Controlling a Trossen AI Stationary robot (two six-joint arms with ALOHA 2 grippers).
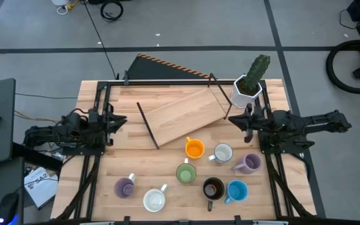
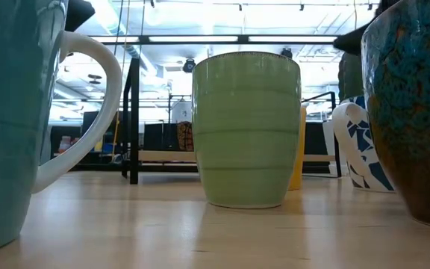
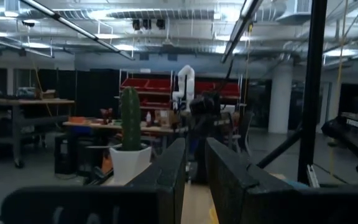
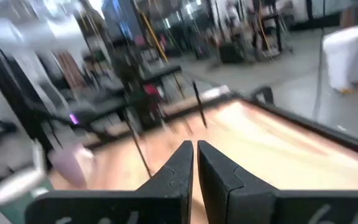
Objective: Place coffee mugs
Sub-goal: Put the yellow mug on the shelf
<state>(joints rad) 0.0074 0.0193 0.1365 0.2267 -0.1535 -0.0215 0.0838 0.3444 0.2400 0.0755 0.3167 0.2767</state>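
Note:
Several coffee mugs stand upright on their bases on the near half of the wooden table: orange, white-grey, lilac, green, dark brown, blue, a second lilac and white. The low view shows the green mug in the middle. My left gripper hovers at the table's left side, its fingers a little apart with nothing between them. My right gripper hovers at the right, shut and empty.
A wooden board lies slanted in a dark metal frame on the table's far half. A cactus in a white faceted pot stands at the far right corner, close to my right gripper. Bare tabletop lies between the board and the mugs.

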